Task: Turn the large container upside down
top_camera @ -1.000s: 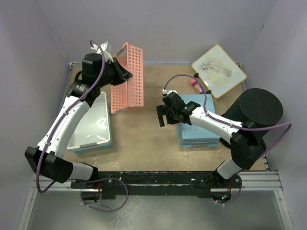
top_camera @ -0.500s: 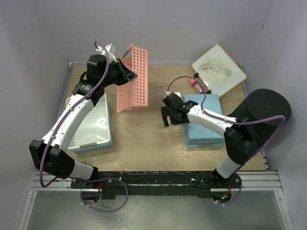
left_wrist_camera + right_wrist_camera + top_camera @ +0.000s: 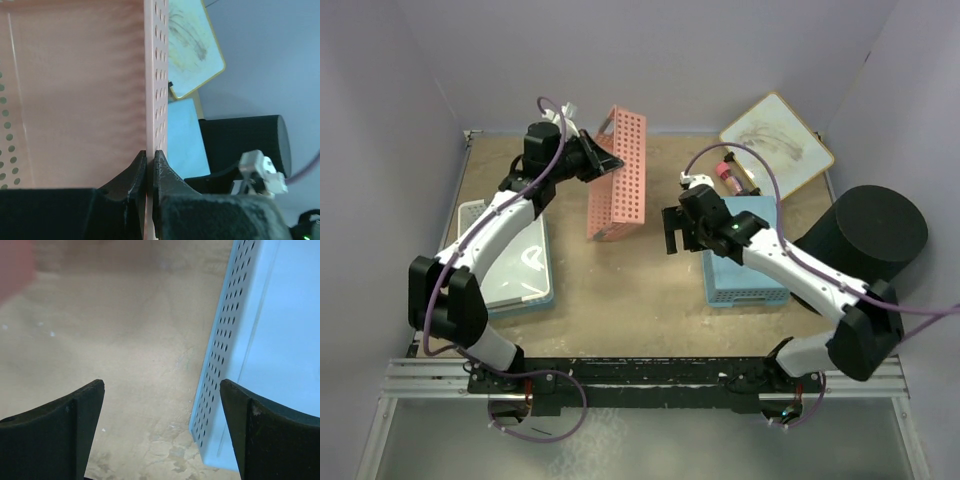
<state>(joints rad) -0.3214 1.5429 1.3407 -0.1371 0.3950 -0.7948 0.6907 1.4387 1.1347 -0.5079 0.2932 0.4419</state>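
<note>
A tall round black bin [image 3: 866, 236] stands at the right edge of the table, its flat round face up. It also shows in the left wrist view [image 3: 245, 142]. My left gripper [image 3: 607, 162] is shut on one wall of the large container, a pink perforated basket [image 3: 623, 180], and holds it tipped on edge at the back middle. In the left wrist view [image 3: 150, 156] the jaws pinch that pink wall [image 3: 80, 90]. My right gripper [image 3: 671, 236] is open and empty, low over bare table just left of a blue basket [image 3: 744, 262]. Both grippers are far from the bin.
The blue basket [image 3: 272, 345] lies upside down beside my right gripper [image 3: 162, 407]. A white-lined blue basket [image 3: 510, 262] sits at the left. A small whiteboard [image 3: 776, 146] and a pink marker [image 3: 728, 175] lie at the back right. Purple walls enclose the table.
My left gripper has carried the pink basket to the right and turned it more on edge. My right arm's elbow has swung outward; its gripper moved slightly right and stays open.
</note>
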